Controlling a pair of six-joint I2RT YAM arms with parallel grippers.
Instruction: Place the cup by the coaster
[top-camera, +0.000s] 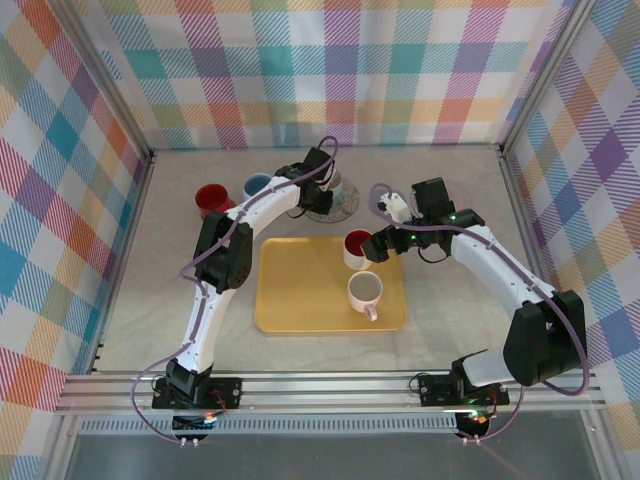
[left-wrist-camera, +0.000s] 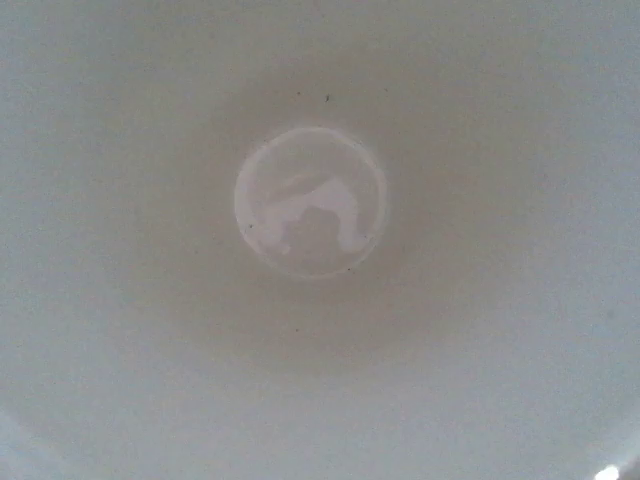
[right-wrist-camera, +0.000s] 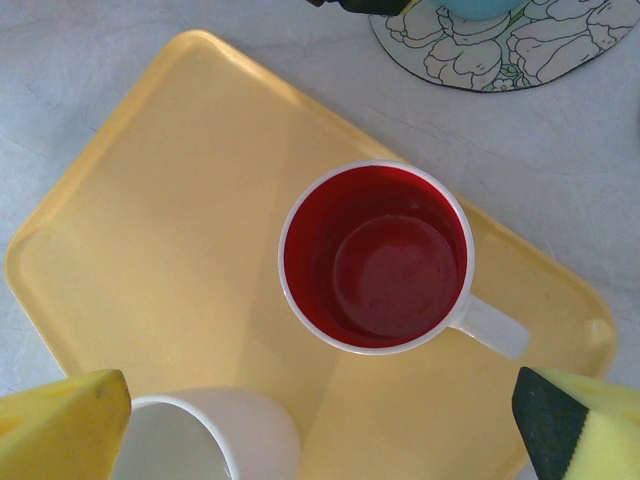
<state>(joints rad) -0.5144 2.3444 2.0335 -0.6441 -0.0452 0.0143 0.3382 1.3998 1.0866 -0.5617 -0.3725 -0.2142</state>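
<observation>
The left gripper (top-camera: 322, 178) sits right over the cup (top-camera: 334, 186) in the upper middle of the top view. The cup stands upright on the flower-printed coaster (top-camera: 345, 208). The left wrist view looks straight down into the cup (left-wrist-camera: 310, 200): a plain pale white inside with a glossy round bottom. This gripper's jaws are a little apart, but I cannot tell whether they hold the cup. At the top edge of the right wrist view a blue sliver of the cup (right-wrist-camera: 480, 6) shows on the coaster (right-wrist-camera: 520, 50).

The right gripper (top-camera: 385, 237) hangs above the upper right corner of the yellow tray (top-camera: 300, 300), jaws spread wide and holding nothing. Its yellow fingers (right-wrist-camera: 60, 425) show in the lower corners of its wrist view. Between them stands the red-lined mug (right-wrist-camera: 375, 255), white outside, with its handle pointing to the lower right. A white mug (right-wrist-camera: 215, 435) stands just below it on the tray (right-wrist-camera: 150, 230).
</observation>
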